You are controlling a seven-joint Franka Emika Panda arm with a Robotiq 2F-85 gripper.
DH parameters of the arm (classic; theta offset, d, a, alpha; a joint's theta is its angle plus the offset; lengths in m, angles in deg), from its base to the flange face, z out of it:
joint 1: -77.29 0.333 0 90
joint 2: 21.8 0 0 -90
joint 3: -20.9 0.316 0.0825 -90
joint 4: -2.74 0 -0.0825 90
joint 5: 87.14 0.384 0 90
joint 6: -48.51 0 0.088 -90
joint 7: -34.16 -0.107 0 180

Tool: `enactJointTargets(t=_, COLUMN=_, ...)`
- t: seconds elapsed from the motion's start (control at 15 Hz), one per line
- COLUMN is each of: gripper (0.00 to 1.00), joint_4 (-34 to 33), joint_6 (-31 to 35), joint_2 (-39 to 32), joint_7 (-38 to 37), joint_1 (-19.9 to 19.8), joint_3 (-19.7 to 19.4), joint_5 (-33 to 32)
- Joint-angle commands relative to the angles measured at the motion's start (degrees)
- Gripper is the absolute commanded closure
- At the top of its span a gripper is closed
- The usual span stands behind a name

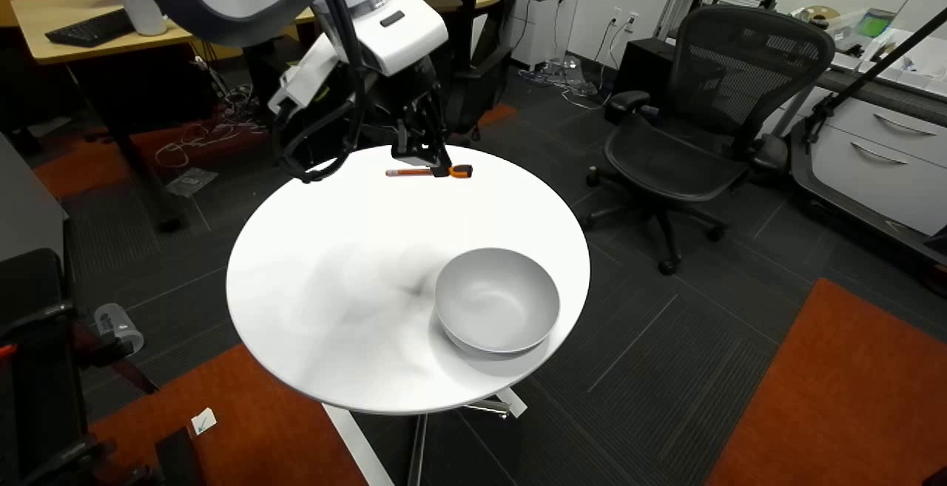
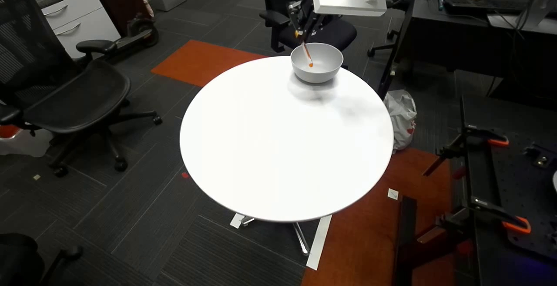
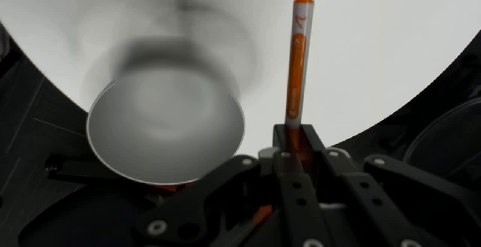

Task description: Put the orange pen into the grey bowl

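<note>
Wrist view had my black two-fingered gripper point(image 3: 294, 130) pinched on the slim orange-and-white pen point(image 3: 297, 66), so yeah, I had it up in the air. The round smooth grey bowl point(image 3: 165, 153) sat apart from it, near the edge of a round white table point(image 3: 375, 70).

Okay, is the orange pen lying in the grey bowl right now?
No, the wrist view shows the orange pen clamped in the gripper, apart from the grey bowl.
</note>
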Motion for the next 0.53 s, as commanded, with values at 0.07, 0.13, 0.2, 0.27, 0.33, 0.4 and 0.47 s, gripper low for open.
enactJointTargets(t=0.07, gripper=0.97, joint_4=-0.66, joint_6=-4.89, joint_2=2.96, joint_7=3.43, joint_1=-6.54, joint_3=2.84, joint_5=2.17)
enactJointTargets(t=0.13, gripper=0.97, joint_4=-1.33, joint_6=-5.83, joint_2=2.65, joint_7=3.99, joint_1=-7.70, joint_3=3.28, joint_5=3.01)
enactJointTargets(t=0.2, gripper=0.97, joint_4=-2.30, joint_6=-7.29, joint_2=2.07, joint_7=5.77, joint_1=-9.35, joint_3=4.02, joint_5=4.51)
enactJointTargets(t=0.27, gripper=0.97, joint_4=-3.28, joint_6=-8.67, joint_2=1.46, joint_7=7.01, joint_1=-10.69, joint_3=4.48, joint_5=5.79)
enactJointTargets(t=0.33, gripper=0.97, joint_4=-4.13, joint_6=-9.49, joint_2=0.84, joint_7=8.02, joint_1=-11.83, joint_3=4.72, joint_5=6.82)
enactJointTargets(t=0.4, gripper=0.97, joint_4=-4.96, joint_6=-10.16, joint_2=0.33, joint_7=9.21, joint_1=-13.01, joint_3=5.08, joint_5=8.14)
enactJointTargets(t=0.47, gripper=0.97, joint_4=-5.73, joint_6=-10.56, joint_2=-0.25, joint_7=9.78, joint_1=-13.86, joint_3=5.11, joint_5=8.97)
